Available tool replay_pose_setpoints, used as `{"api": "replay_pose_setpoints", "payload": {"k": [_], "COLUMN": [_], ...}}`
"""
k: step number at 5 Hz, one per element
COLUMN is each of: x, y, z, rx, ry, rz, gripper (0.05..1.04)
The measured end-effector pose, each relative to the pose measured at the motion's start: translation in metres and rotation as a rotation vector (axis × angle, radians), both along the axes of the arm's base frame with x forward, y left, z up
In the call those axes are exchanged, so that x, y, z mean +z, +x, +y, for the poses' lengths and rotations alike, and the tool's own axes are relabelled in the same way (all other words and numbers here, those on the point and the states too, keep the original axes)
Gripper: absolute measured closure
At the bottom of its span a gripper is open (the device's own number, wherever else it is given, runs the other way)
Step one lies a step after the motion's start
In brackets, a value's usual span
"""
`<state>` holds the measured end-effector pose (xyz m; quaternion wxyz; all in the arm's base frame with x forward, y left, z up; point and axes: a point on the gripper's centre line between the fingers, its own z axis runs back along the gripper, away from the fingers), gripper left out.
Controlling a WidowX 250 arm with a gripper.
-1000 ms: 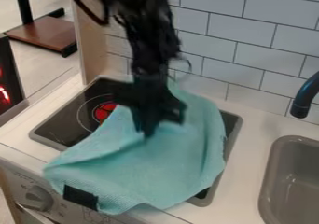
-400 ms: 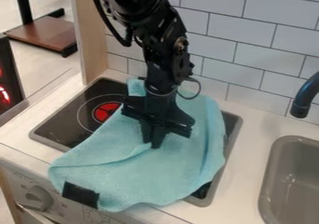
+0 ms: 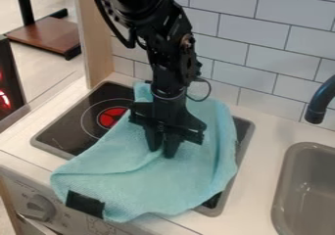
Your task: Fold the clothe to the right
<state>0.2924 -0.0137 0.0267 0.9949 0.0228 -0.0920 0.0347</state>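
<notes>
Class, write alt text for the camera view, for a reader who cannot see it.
A black gripper, fingers slightly apart, points down at a rumpled turquoise cloth covering much of a toy stove, with a red burner mark showing. A sink is at the right.

From here I see the teal fabric cloth (image 3: pixel 190 180) under the jaws of my black two-finger gripper (image 3: pixel 162 152), across the black, grey-rimmed flat stovetop (image 3: pixel 72 131). Left of my jaws lies the red round burner mark (image 3: pixel 112 117); well right, the grey rounded-corner sink (image 3: pixel 280 190) and dark curved faucet (image 3: pixel 319 102); behind, the white tiled wall (image 3: pixel 242 43).
</notes>
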Motion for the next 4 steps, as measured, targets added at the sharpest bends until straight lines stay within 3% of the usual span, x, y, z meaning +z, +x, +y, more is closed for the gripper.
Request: {"api": "replay_pose_setpoints", "payload": {"k": [1,2,3,4], "x": [0.009,0.014,0.022,0.044], "y": [-0.004,-0.001,0.004,0.01], "z": [0.001,0.002,0.006,0.008], "rx": [0.017,0.013,0.025,0.043], "ry": [-0.033,-0.046,-0.053,-0.08], "rz": [0.019,0.028,0.02,-0.015], "gripper": [0.286,0.07,0.075,0.083]}}
